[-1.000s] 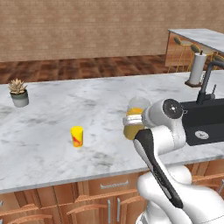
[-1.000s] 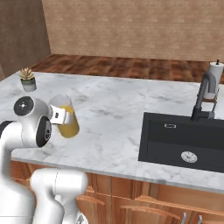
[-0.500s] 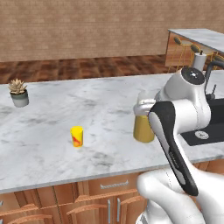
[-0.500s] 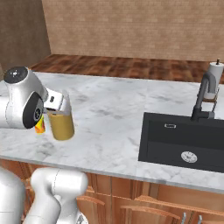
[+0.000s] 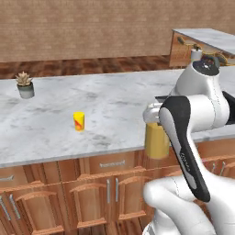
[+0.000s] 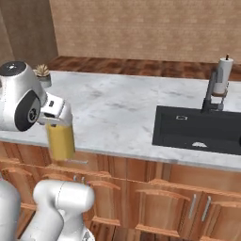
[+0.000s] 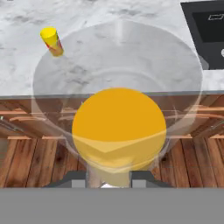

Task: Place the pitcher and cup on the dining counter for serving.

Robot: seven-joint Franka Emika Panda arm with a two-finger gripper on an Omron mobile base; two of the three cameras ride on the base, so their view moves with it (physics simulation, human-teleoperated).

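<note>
I am carrying the tall clear amber-filled pitcher (image 5: pixel 157 140), clenched at its handle by the gripper (image 6: pixel 58 123), out past the marble sink counter's (image 5: pixel 105 110) front edge, and I should be keeping it upright so nothing spills.

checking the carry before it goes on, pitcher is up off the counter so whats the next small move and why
Probably keep the pitcher upright and carry it on toward the dining counter at the back right. The hand is shut on it, it hangs past the near edge of the sink counter over the cabinet fronts, and the cup waits on that counter.
</note>
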